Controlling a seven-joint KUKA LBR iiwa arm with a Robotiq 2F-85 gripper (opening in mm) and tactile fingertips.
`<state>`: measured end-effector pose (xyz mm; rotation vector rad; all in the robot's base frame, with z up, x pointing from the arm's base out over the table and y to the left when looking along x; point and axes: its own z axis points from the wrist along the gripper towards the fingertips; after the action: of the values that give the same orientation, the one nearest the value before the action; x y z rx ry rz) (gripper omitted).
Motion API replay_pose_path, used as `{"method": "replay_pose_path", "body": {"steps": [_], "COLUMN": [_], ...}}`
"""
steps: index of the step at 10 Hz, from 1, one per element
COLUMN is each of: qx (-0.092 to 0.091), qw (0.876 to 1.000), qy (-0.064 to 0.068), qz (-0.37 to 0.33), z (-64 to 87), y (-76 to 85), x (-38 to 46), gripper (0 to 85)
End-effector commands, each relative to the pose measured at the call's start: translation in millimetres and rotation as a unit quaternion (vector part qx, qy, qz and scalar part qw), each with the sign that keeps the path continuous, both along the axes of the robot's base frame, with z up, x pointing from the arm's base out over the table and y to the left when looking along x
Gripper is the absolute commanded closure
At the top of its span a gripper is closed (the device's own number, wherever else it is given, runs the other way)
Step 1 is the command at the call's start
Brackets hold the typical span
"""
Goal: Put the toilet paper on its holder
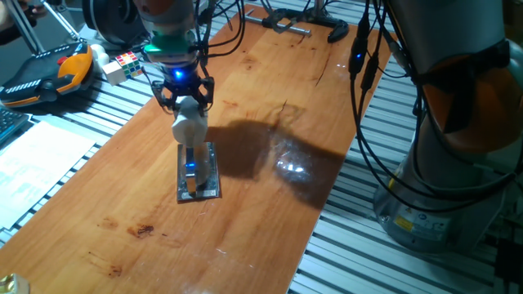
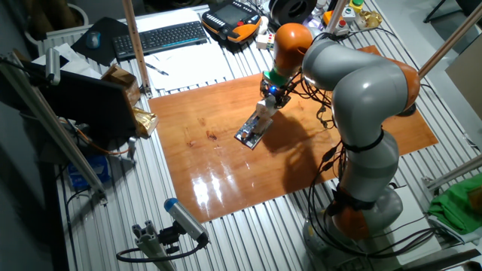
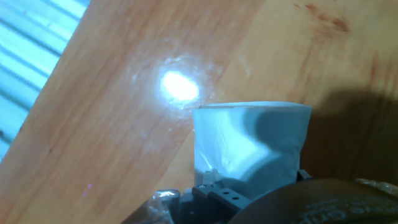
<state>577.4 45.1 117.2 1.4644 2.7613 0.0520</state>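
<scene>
A wooden tabletop (image 1: 261, 171) carries the grey holder (image 1: 198, 174) and, at its far edge, black clamps (image 1: 286, 22).

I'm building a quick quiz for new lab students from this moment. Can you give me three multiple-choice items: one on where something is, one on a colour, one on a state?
1. Where is the toilet paper?
A. Lying on the board's far end
B. Held in the gripper above the holder
C. On the keyboard

2. What colour is the wooden board under the holder?
A. Orange-brown
B. White
C. Green

3. What state is the toilet paper in?
A. Unrolled flat
B. Seated fully on the plate
C. Gripped, not yet released

Key:
1 B: one fixed view shows the roll between the fingers, just over the grey plate.
2 A: both fixed views show warm wood.
3 C: the hand view shows the roll right at the fingers.
</scene>
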Motion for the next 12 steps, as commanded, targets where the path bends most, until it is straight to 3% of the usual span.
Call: {"method": "replay_pose_path", "body": {"steps": [1,12], "qx": [-0.001,-0.010], "qw": [0.998,0.998], "qy": [0.000,0.002], "qz": [0.058,0.057], "z": [0.0,0.4], "y": [0.6,7.4], "x": [1.1,0.5], "gripper": [84.3,84.3]}}
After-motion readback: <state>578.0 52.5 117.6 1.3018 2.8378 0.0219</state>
